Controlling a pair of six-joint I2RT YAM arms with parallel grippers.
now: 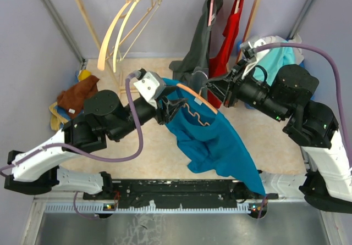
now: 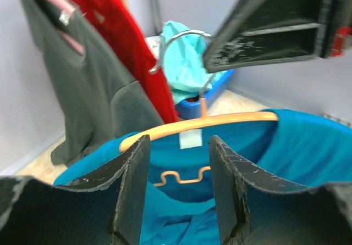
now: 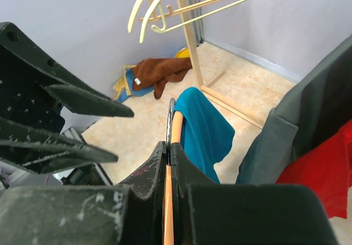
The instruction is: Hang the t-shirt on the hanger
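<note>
Orange hanger [image 3: 177, 127] pinched edge-on in closed right gripper [image 3: 169, 146]. Teal t-shirt [image 2: 308, 146] draped over it; collar in gap of parted left gripper [image 2: 179, 187], contact unclear.

Plain teal-blue t-shirt [image 1: 220, 146], orange hanger [image 2: 220, 121] with a wavy bar, dark grey shirt [image 1: 201, 53], red garment [image 1: 228, 42]

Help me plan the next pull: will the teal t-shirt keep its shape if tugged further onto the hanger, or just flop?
Probably floppy: the t-shirt hangs in loose folds from the hanger. A tug would likely bunch the cloth rather than slide it along stiffly. It seems light, since the thin hanger holds it up.
</note>
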